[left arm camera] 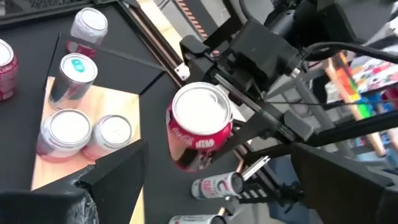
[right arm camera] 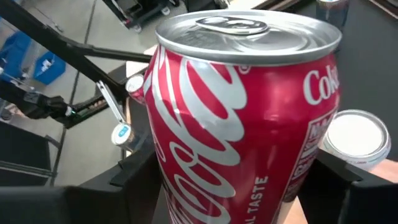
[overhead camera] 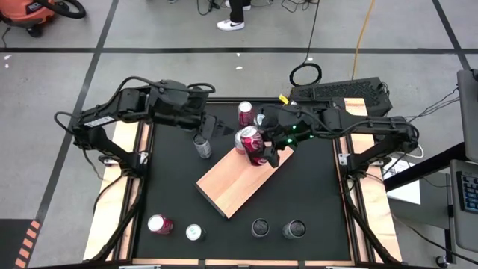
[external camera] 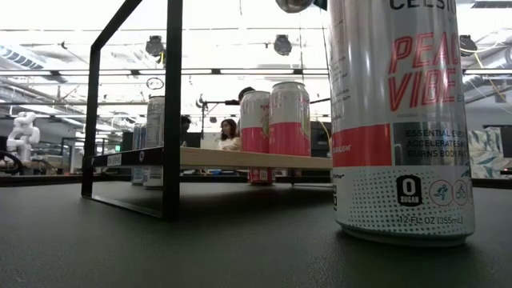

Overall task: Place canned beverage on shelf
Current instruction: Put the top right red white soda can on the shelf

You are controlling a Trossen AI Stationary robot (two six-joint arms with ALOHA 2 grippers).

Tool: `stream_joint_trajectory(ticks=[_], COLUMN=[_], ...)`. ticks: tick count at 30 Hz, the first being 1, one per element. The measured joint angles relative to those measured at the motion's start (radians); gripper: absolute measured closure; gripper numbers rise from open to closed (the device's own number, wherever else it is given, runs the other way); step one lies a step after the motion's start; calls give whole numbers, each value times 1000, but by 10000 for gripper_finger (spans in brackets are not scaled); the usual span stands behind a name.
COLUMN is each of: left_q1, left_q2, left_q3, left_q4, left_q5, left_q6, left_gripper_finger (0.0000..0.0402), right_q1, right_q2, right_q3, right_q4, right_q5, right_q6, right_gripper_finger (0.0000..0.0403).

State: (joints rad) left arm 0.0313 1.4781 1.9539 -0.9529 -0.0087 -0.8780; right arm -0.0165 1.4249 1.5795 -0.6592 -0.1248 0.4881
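Right pincer [overhead camera: 258, 147] pinching upright red cola can [overhead camera: 250, 142] above centre of frame, over upper end of shelf [overhead camera: 235, 181] beside three placed cans, presumably for set-down; left pincer [overhead camera: 205, 128] spread, waiting upper left.

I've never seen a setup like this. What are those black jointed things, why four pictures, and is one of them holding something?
They are two robot arms at a black table, each ending in a two-fingered pincer. One picture looks straight down, one looks level from the tabletop, and one comes from each arm's wrist. The right pincer grips a red Coca-Cola can over the end of the light-brown wooden shelf, where other cans already stand. The left pincer waits open beside a silver can. More cans stand along the table's near edge, including a red-topped one.
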Motion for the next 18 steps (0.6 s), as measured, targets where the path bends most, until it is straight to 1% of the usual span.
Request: stream_joint_trajectory(ticks=[5,10,16,18], left_q1=[2,3,2,2], left_q2=[18,61,111,122], left_q3=[-1,-1,-1,-2], left_q4=[2,-8,-50,-59], left_q5=[12,26,64,65], left_q6=[30,57,48,48], left_gripper_finger=[8,8,8,8], right_q1=[23,38,38,38], right_q2=[39,76,79,74], right_q3=[0,0,1,2], right_q4=[4,18,68,67], right_q5=[1,1,4,22], right_q6=[21,34,15,1], right_gripper_finger=[133,133,133,133])
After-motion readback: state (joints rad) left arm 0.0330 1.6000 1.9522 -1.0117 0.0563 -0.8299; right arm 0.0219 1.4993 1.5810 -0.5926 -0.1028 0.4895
